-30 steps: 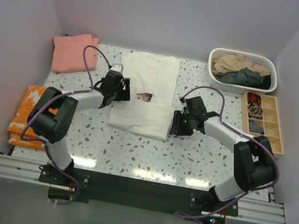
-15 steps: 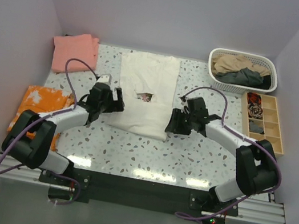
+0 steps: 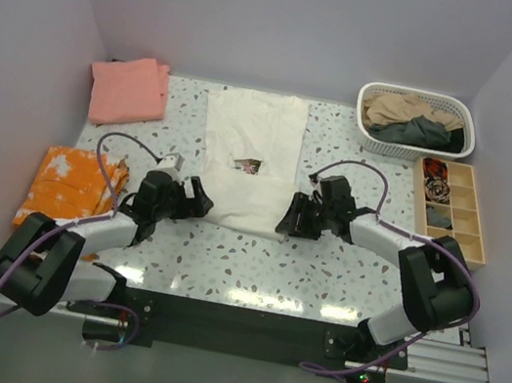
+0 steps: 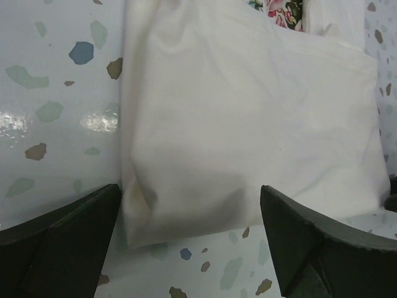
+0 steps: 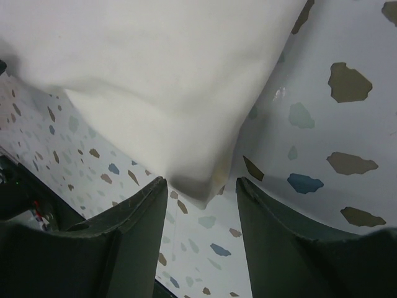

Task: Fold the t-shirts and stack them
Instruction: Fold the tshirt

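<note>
The cream t-shirt [image 3: 254,157] with a rose print lies partly folded in the middle of the table. My left gripper [image 3: 196,203] is open at its near left corner; in the left wrist view the cream cloth [image 4: 248,130] lies just ahead of the wide-open fingers [image 4: 62,236]. My right gripper [image 3: 291,220] is open at the near right corner; in the right wrist view that corner [image 5: 198,180] sits between the fingers [image 5: 133,230], not pinched. A folded salmon-pink t-shirt [image 3: 128,88] lies at the far left. Tan and dark grey t-shirts [image 3: 410,119] lie in the basket.
A white laundry basket [image 3: 460,113] stands at the far right. A wooden compartment tray [image 3: 451,208] lies in front of it. A folded orange patterned cloth [image 3: 64,183] lies at the left edge. The table is pale terrazzo [image 3: 253,265].
My left gripper moved toward the near edge along the shirt's left side, to its near left corner; my right gripper barely moved, staying by the near right corner. The shirt lies as before.
</note>
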Tool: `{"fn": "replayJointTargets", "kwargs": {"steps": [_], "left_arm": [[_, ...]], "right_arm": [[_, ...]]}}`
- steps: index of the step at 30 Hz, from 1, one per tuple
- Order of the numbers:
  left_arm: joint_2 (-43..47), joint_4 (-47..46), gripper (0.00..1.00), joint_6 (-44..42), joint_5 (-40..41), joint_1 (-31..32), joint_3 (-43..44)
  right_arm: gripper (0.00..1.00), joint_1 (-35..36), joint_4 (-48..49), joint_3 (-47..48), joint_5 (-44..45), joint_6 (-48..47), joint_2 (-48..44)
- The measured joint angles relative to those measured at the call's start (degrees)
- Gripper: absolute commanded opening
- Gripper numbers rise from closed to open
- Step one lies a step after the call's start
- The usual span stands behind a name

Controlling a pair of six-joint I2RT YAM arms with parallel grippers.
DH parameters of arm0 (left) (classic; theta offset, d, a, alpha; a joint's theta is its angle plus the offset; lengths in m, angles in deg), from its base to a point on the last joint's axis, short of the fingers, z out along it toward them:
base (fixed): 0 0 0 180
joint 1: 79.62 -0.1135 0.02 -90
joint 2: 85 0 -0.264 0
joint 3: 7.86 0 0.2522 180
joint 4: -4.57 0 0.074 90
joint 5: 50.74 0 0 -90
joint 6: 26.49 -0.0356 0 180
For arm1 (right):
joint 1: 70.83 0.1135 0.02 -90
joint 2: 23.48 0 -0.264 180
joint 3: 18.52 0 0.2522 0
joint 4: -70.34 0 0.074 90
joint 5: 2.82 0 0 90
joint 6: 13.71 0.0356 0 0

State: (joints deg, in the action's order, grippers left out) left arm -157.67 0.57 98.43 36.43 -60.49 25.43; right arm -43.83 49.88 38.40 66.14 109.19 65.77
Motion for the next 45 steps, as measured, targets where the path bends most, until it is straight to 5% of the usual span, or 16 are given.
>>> {"fn": "replayJointTargets", "kwargs": {"steps": [6,11,13,15,17,27,29,30,32,34,35,45], "left_arm": [[1.0,-7.0,0.92,1.2,-4.8,0.0,-4.2],[-1.5,-11.0,0.28,3.2,-8.5,0.0,-5.7],[-2.9,-10.9,0.07,3.8,-9.4,-0.1,-6.1],[-4.2,-11.5,0.00,4.3,-10.2,-0.1,-6.3],[-4.7,-11.8,0.00,4.6,-10.9,-0.1,-6.1],[2.5,0.1,0.00,4.4,-12.8,-0.1,-6.0],[5.3,4.3,0.03,3.9,-13.7,0.1,-6.0],[6.6,6.2,0.32,3.5,-14.3,0.1,-6.0],[8.5,8.9,0.55,2.9,-15.2,0.1,-6.1],[10.1,9.9,0.80,2.8,-16.4,0.0,-6.2],[10.9,10.0,1.00,2.8,-17.0,0.2,-6.2],[17.3,9.9,1.00,3.5,-18.0,0.5,-8.5]], "right_arm": [[0.53,0.0,2.6,-0.9,-1.6,2.1,1.5],[0.53,0.0,6.1,-2.0,-3.2,4.6,2.8],[0.36,0.0,8.5,-2.0,-4.5,5.6,4.1],[0.00,0.0,10.7,-2.0,-5.4,5.9,5.5],[0.00,0.0,11.2,-2.0,-5.3,6.2,7.1],[0.00,0.1,-0.4,-2.9,1.0,1.6,-1.1],[0.19,0.3,-3.5,-3.3,2.0,0.4,-4.2],[0.27,0.4,-4.8,-3.4,2.0,-0.2,-5.2],[0.45,0.6,-6.5,-3.4,1.9,-1.2,-6.2],[0.52,0.5,-8.1,-3.8,2.1,-2.1,-6.8],[0.54,0.4,-8.9,-4.3,2.4,-2.5,-7.2],[0.57,0.3,-13.2,-6.4,5.0,-3.3,-13.2]]}}
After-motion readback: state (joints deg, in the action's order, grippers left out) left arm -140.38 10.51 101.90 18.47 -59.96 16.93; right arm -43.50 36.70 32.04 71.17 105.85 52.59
